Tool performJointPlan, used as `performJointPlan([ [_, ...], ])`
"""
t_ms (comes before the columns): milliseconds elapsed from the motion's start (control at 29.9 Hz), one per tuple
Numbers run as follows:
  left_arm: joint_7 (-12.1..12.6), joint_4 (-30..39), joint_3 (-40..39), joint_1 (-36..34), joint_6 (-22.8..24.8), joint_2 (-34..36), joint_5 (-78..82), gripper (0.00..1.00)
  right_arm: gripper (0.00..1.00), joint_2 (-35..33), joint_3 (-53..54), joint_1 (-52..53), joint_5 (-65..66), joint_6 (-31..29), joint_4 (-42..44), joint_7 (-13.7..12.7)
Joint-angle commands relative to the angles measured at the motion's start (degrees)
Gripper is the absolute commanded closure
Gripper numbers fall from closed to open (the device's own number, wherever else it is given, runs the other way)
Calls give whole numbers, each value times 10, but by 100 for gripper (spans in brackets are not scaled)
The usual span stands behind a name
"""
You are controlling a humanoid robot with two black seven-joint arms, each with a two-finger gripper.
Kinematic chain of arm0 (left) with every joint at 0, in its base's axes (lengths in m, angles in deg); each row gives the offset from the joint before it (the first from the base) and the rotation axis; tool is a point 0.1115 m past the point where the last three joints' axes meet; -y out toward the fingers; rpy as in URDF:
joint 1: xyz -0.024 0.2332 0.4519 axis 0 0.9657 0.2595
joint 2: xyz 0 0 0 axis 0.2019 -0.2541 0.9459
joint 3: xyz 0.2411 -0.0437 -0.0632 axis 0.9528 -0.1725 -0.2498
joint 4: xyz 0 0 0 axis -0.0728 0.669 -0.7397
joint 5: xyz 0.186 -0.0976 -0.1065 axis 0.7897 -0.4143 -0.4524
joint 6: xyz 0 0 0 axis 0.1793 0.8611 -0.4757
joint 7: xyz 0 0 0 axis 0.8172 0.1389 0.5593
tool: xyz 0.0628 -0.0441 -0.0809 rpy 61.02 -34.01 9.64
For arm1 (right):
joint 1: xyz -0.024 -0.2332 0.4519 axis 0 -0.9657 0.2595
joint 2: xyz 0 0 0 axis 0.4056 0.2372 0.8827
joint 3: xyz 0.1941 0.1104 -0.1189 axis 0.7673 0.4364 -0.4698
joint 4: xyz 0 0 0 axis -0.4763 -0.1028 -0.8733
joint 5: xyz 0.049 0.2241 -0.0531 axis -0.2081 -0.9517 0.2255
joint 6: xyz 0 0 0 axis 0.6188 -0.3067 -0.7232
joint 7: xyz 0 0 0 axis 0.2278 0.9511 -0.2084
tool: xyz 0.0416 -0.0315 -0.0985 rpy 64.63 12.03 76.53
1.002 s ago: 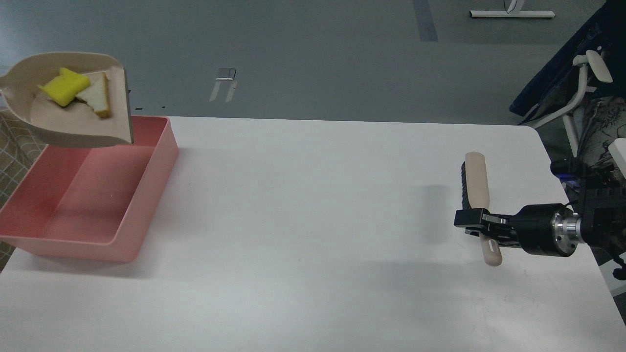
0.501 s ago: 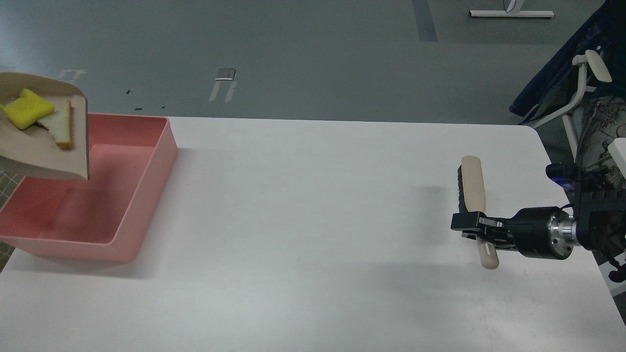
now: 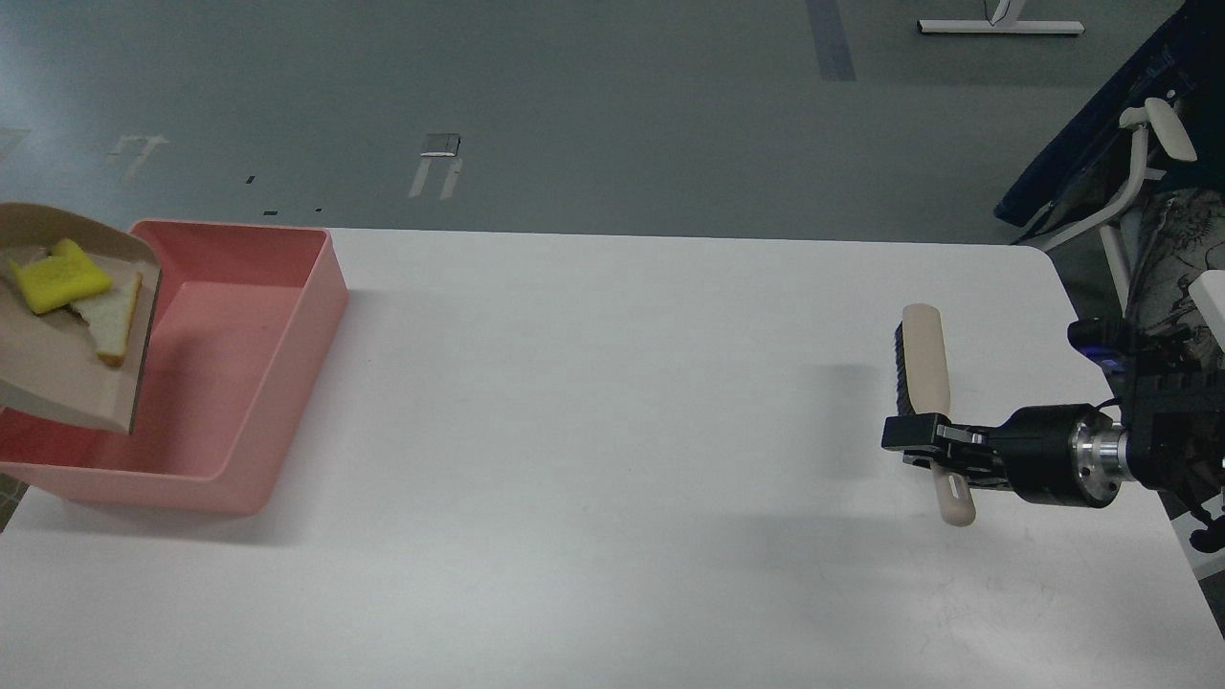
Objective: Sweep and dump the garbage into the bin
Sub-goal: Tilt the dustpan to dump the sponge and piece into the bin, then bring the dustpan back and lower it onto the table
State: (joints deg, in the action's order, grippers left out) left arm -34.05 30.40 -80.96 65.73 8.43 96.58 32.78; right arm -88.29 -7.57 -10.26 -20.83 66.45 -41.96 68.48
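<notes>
Two scraps (image 3: 77,297) ride your tilted dustpan (image 3: 57,373) over the pink bin (image 3: 287,316) for dumping; right gripper (image 3: 924,442) jaws pinch the brush (image 3: 926,368), left unseen.

A white table (image 3: 612,459) with a rounded far right corner fills the lower part of the view. Beyond it lies a smooth grey floor (image 3: 574,105) marked with pale tape strips (image 3: 435,167) and a dark stripe (image 3: 831,38). A white frame base (image 3: 1000,27) stands at the far edge. On the right is a chair with white armrests (image 3: 1153,153).
</notes>
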Motion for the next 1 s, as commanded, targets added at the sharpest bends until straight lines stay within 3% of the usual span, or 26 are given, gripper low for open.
performJointPlan([
  [0,0,36,0,-3,0,25,8,100,100,0,0,0,0,0,0,0],
  [401,0,75,-9,-10,-1,55,7,100,100,0,0,0,0,0,0,0],
  [535,0,75,-17,-23,-51,48,-10,100,100,1,0,-1,0,0,0,0],
  [601,0,75,-19,-37,-54,46,-28,100,100,5,-2,0,0,0,0,-1],
  [802,0,76,-18,-67,-11,34,-169,100,100,14,-3,0,3,0,2,-1],
  [869,0,88,-17,-94,0,-6,-221,100,100,14,-3,0,8,0,2,-1],
  [969,40,120,-17,-125,0,-57,-231,100,100,14,-4,0,9,0,2,-1],
])
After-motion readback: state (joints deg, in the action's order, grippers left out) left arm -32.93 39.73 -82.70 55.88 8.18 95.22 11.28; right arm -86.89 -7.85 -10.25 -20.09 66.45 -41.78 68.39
